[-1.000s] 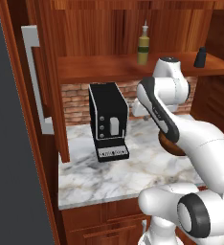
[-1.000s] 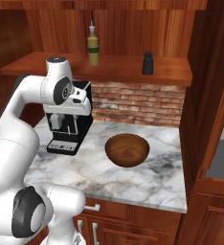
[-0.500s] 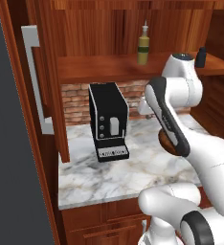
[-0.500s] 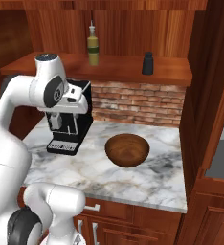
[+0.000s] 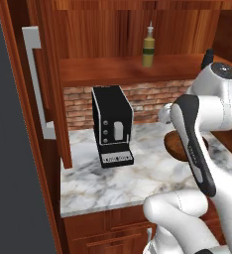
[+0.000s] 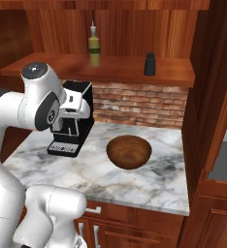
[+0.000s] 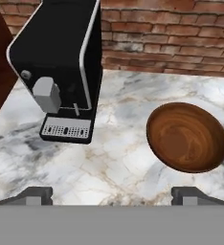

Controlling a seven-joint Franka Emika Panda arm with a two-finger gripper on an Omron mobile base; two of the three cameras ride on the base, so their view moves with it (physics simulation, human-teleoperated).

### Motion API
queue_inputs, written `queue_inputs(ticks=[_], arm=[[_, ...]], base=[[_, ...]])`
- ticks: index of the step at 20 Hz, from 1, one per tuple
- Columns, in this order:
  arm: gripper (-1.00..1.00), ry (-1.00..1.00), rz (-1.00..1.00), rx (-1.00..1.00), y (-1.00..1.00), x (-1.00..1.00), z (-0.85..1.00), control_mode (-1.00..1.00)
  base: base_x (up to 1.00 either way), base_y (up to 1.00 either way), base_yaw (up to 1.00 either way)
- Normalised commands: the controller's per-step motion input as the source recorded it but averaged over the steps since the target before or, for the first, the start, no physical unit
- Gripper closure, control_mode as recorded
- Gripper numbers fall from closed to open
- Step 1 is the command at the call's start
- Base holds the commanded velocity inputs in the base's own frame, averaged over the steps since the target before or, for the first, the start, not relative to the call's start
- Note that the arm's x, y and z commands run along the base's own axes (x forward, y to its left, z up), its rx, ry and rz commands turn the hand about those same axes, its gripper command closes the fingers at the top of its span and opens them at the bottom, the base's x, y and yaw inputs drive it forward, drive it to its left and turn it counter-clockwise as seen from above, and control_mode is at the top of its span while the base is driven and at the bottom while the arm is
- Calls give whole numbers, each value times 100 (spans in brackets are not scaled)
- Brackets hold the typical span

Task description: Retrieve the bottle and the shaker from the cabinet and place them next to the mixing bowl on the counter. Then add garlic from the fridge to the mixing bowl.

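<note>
While both cabinet items wait on the wooden shelf point(image 6: 120, 68), nothing of the task appears done yet. Bottle point(image 6: 94, 45) standing upright at upper centre of the right base frame, dark shaker point(image 6: 150, 64) to its right on the same shelf, well apart from it. Wooden mixing bowl point(image 7: 188, 136) resting on the marble counter point(image 7: 109, 158) at the right of the hand frame, with the black coffee machine point(image 7: 61, 62) at upper left. Gripper point(image 7: 111, 195) hanging above the counter, fingertips point(image 7: 35, 195) spread wide at the bottom corners of the hand frame, holding nothing. Judging from here, a long upward swing needed to reach the shelf: risk of clipping the shelf edge or the coffee machine with the elbow on the way. Also a risk of tipping the tall, narrow bottle if approached off-centre or too high on the neck. Garlic and fridge presumably off to one side.
</note>
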Motion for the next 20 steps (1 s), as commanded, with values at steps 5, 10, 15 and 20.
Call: queue_inputs(ticks=[5,10,15,20], arm=[[-100,-9,-1,0,-24,-12,43,-100],[-100,-1,-11,0,-26,0,57,-100],[-100,0,-18,0,-47,0,52,-100],[-100,0,-6,3,-70,0,32,-100]], base=[[0,0,0],[0,0,0],[0,0,0],[0,0,0]])
